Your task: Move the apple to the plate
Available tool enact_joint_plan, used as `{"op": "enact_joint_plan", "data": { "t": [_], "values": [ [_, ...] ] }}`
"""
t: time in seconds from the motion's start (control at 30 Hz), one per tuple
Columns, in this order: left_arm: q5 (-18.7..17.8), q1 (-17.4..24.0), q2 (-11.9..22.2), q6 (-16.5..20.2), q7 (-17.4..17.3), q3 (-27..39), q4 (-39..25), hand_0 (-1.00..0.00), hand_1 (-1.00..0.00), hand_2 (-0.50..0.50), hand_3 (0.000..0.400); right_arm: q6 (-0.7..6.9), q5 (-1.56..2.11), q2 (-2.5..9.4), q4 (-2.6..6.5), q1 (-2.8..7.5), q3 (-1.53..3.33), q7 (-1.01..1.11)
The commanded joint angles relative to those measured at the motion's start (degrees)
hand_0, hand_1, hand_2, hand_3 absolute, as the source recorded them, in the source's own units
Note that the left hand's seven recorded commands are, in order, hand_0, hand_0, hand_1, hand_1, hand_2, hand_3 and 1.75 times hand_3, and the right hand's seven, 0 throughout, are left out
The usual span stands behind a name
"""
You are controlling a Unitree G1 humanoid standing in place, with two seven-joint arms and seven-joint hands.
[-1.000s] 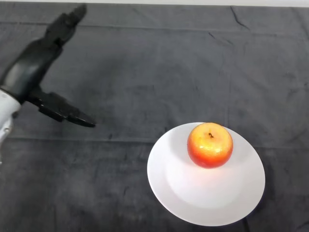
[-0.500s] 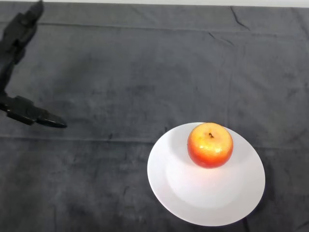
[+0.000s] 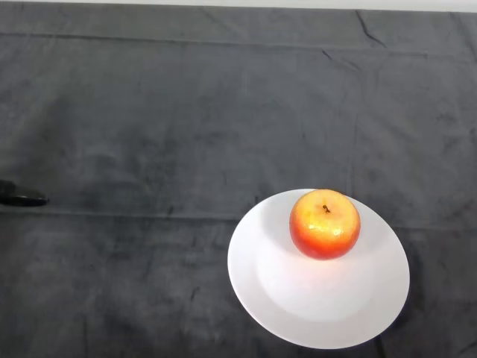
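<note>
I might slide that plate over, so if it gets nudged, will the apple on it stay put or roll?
The apple is round and sits stem up, off centre toward the far side of the plate, so a jolt could well roll it. Its skin looks glossy, probably slippery. The plate looks shallow, so its rim may not stop it.

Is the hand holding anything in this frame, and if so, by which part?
Nothing is held. Only a fingertip of the left hand shows at the view's left edge, well apart from the apple, which sits free on the white plate.
</note>
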Motion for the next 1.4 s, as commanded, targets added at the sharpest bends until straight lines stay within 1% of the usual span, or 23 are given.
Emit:
{"op": "enact_joint_plan", "data": {
  "t": [0.03,0.17,0.43,0.73,0.9,1.1,1.4],
  "values": [
    [-1.6,-1.2,4.8,-1.5,1.1,2.1,2.8,0.00,0.00,0.00,0.000,0.50,0.48,-0.16,-0.07,2.69,-0.61,0.37],
    [-1.8,-2.2,5.6,-2.4,1.5,3.2,6.4,0.00,0.00,0.00,0.000,0.41,0.45,-0.15,0.15,2.58,-0.58,0.34],
    [-3.5,-2.6,8.3,-4.4,1.3,6.5,12.1,0.00,0.00,0.00,0.000,0.23,0.39,-0.14,0.60,2.35,-0.53,0.28],
    [-6.0,-3.0,10.5,-5.0,2.6,10.4,16.7,0.00,0.00,0.00,0.000,0.01,0.33,-0.12,1.09,2.10,-0.47,0.21],
    [-7.0,-3.4,10.4,-5.1,4.1,11.9,18.4,0.00,0.00,0.00,0.000,-0.10,0.30,-0.10,1.34,1.98,-0.43,0.17],
    [-7.2,-3.9,9.4,-5.7,6.3,12.5,19.6,0.00,0.00,0.00,0.000,-0.23,0.27,-0.09,1.59,1.86,-0.40,0.12],
    [-7.5,-3.9,9.7,-6.2,6.8,13.2,20.4,0.00,0.00,0.00,0.000,-0.39,0.25,-0.08,1.88,1.73,-0.36,0.06]
  ]
}}
